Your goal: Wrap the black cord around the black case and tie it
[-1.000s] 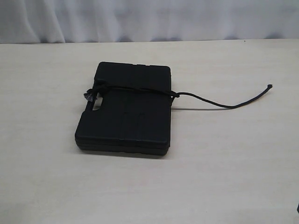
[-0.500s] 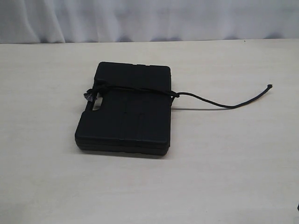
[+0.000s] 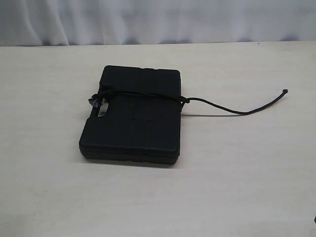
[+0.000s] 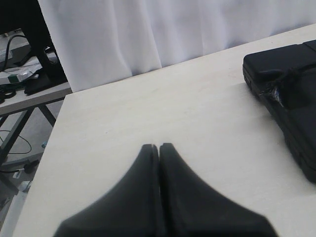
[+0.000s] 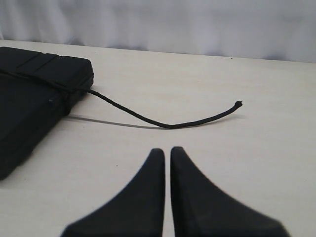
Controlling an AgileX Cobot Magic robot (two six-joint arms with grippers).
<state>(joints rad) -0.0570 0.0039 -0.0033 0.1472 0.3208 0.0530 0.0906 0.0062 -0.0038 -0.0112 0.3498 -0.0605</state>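
Found the left gripper (image 4: pixel 159 146) clenched, fingertips pressed together with nothing between them, hanging over bare table (image 4: pixel 148 108), well apart from the black case (image 4: pixel 291 94). Found the right gripper (image 5: pixel 167 149) closed down to a hairline slit, empty, poised above the table near the loose tail of the black cord (image 5: pixel 168 126) without touching it.

Noted, in the exterior view, pale tabletop at the front. Located the black case (image 3: pixel 133 128) lying flat at mid-table, slightly left of centre, with the handle cutout (image 3: pixel 102 112) on its left edge. Traced the black cord (image 3: pixel 143 95) across the top face of the case from side to side, just on the far side of the cutout. Recorded a bunched, frayed knot (image 3: pixel 94 102) at the left edge beside the cutout, and a small crossing at the right edge; cannot tell how tight. Followed the free tail from the right edge out over the table to the right, ending in a frayed tip (image 3: pixel 285 91) and casting a thin shadow. Could not confirm whether the cord passes beneath the case. Logged a white curtain (image 3: pixel 158 19) behind the far table edge.
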